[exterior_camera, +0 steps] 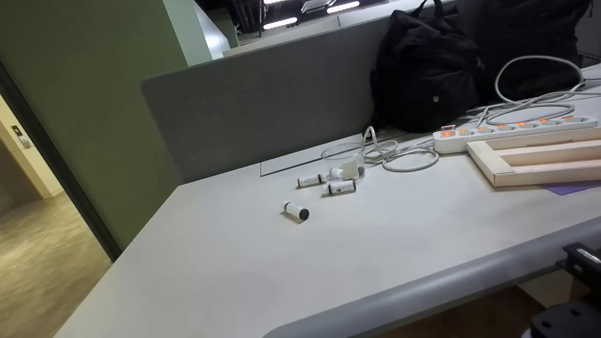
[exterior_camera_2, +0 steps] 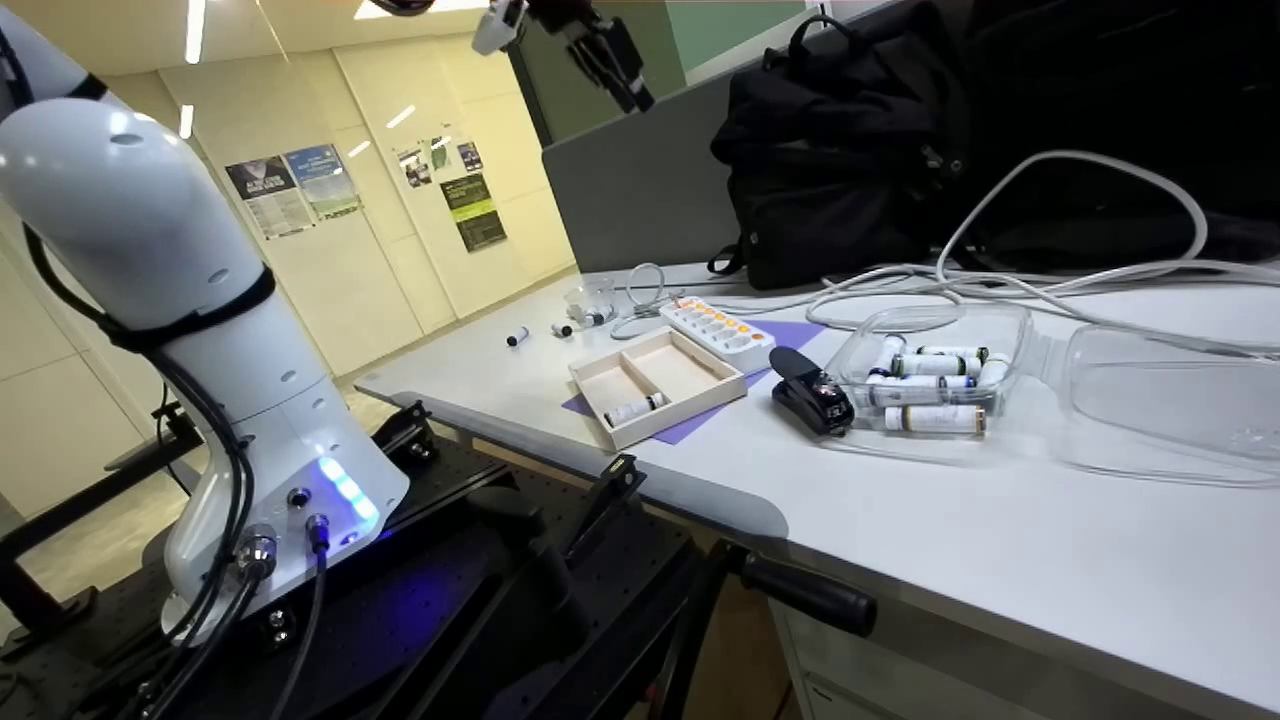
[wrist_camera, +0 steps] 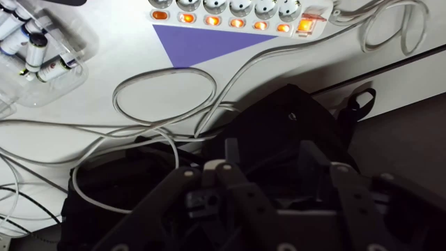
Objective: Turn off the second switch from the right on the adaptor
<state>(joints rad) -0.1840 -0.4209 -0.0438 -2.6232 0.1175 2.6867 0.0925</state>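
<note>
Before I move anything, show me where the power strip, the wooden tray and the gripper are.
Power strip (wrist_camera: 224,21): in the wrist view, on its white casing.
Wooden tray (exterior_camera_2: 690,409): in an exterior view, on the outside of its near wall.
Gripper (wrist_camera: 271,153): in the wrist view, midway between its parted fingertips.

I list: tray (exterior_camera_2: 690,368), wooden, one vial (exterior_camera_2: 633,409) inside; box (exterior_camera_2: 940,325), clear, several vials (exterior_camera_2: 935,419); cup (exterior_camera: 337,157), clear, loose vials (exterior_camera: 295,210) near it; sheet (wrist_camera: 200,45), purple, partly under tray; backpack (exterior_camera: 422,75), black.
</note>
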